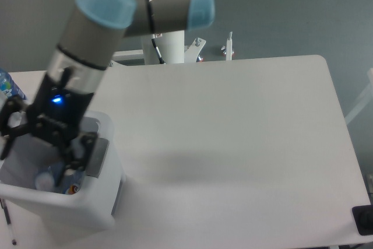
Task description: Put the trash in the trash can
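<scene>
My arm slants down to the left, wrist light glowing blue, my claw (44,147) spread wide, holding nothing.

Even, bright overhead light falls on the white desk (233,121), leaving a soft shadow near its middle. The near-left end effector (44,144) is motion-blurred.

I've got a white table (233,126) with rounded corners filling most of the view, grey floor behind it. The white trash can (87,205) sits on its near-left part, grey latch (98,157) facing right. A bottle with a blue-and-white label (8,86) shows at the far-left edge, mostly cut off. A dark object (364,220) is at the near-right corner; I can't tell what it is.
</scene>
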Controlling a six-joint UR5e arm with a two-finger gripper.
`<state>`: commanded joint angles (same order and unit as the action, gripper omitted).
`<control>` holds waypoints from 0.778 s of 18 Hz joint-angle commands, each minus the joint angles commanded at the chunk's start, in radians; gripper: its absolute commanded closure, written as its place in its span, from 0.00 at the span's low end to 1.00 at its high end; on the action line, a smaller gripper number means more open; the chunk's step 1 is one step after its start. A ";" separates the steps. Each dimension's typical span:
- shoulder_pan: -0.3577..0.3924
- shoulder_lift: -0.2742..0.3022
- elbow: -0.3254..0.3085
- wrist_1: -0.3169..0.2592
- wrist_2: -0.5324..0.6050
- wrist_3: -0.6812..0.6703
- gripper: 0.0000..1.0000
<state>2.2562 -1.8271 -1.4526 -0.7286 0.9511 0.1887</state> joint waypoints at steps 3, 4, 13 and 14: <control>0.075 0.011 -0.003 0.002 0.000 0.006 0.00; 0.095 0.011 -0.003 0.000 0.000 0.024 0.00; 0.195 0.008 -0.068 -0.006 0.002 0.247 0.00; 0.197 0.006 -0.068 -0.008 0.003 0.267 0.00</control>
<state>2.4528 -1.8208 -1.5202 -0.7363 0.9541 0.4554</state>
